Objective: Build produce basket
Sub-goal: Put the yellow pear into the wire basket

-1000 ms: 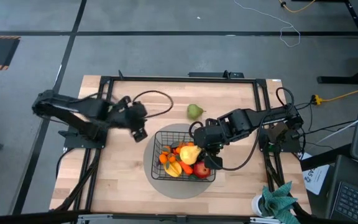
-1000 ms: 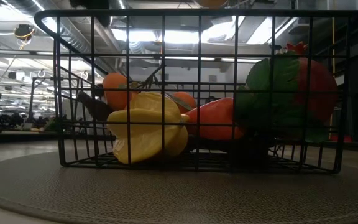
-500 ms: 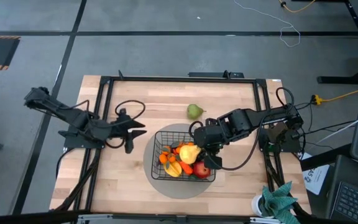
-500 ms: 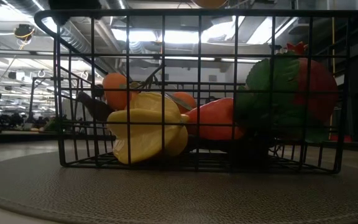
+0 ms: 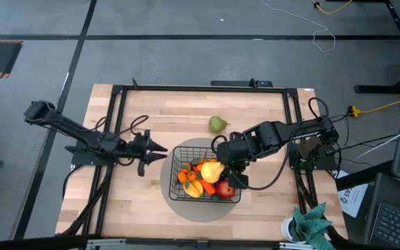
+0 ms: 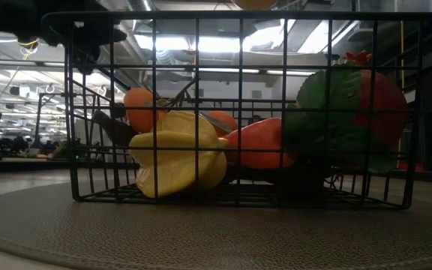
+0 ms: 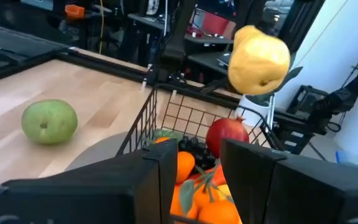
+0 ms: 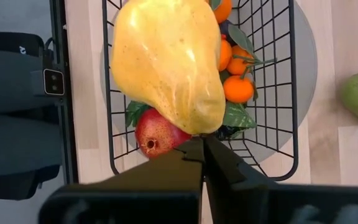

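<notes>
On my left, my left end effector point(image 5: 160, 148) hangs high over the bare worktop point(image 5: 130, 201) just beside the basket point(image 5: 174, 187), its fingers parted and nothing between them; from its wrist view I look across at the green pear point(image 7: 49, 122) lying alone on the wood, apart from the basket's far side. In the middle, the basket sits on the round grey mat point(image 5: 214, 214) and already carries small oranges point(image 8: 237, 88), a yellow piece point(image 6: 177, 160), a red fruit point(image 8: 156, 138) and dark grapes point(image 7: 194, 147). Above it, my right end effector point(image 5: 222, 155) is pressed together on the narrow end of a yellow pear point(image 8: 168, 60), holding it over the basket's load, not yet resting on anything. I judge these to be light, hollow toy fruits: stiff, smooth and rounded, so they could roll or squirt out of a pinch. The green pear looks best taken across its narrower neck or squarely across the widest part. The yellow one should be lowered close before letting go, or it may bounce off the heap.
</notes>
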### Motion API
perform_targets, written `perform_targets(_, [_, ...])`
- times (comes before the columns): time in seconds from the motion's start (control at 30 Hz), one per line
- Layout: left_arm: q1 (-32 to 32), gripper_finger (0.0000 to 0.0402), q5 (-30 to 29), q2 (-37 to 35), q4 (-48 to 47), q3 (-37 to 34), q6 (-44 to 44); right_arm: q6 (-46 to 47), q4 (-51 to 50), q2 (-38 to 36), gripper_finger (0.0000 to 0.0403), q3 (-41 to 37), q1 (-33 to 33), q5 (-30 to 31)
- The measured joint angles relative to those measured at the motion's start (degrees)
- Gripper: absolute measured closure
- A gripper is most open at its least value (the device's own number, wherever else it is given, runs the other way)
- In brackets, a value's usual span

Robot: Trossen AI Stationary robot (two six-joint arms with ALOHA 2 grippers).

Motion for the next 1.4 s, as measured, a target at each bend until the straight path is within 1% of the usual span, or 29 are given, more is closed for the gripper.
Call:
perform_targets(0.13, [0.0,0.0292,-0.3,0.0,3.5,-2.6,0.2,0.0,0.0,0.0,0.0403,0.0,0.0,0.0])
perform_targets(0.37, [-0.6,0.0292,-1.4,0.0,3.3,-5.9,-1.3,0.2,0.0,0.0,0.0403,0.0,0.0,0.0])
perform_targets(0.63, [-2.5,0.0292,-2.1,-0.4,5.1,-7.5,-1.3,0.3,0.0,0.0,0.0403,0.0,0.0,0.0])
perform_targets(0.87, [-4.6,0.0292,-2.1,-8.0,4.1,-7.5,4.6,0.2,0.0,0.0,0.0403,0.0,0.0,0.0])
perform_targets(0.93, [-5.1,0.0292,-2.1,-10.2,2.4,-7.5,5.5,0.2,0.0,0.0,0.0403,0.0,0.0,0.0])
perform_targets(1.1, [-5.4,0.0292,-2.1,-15.4,-3.2,-7.5,4.4,0.2,0.0,0.0,0.0403,0.0,0.0,0.0])
perform_targets(1.4, [-5.3,0.0292,-2.5,-23.6,-9.0,-7.5,4.8,0.1,-0.1,0.0,0.0403,0.0,0.0,-0.1])
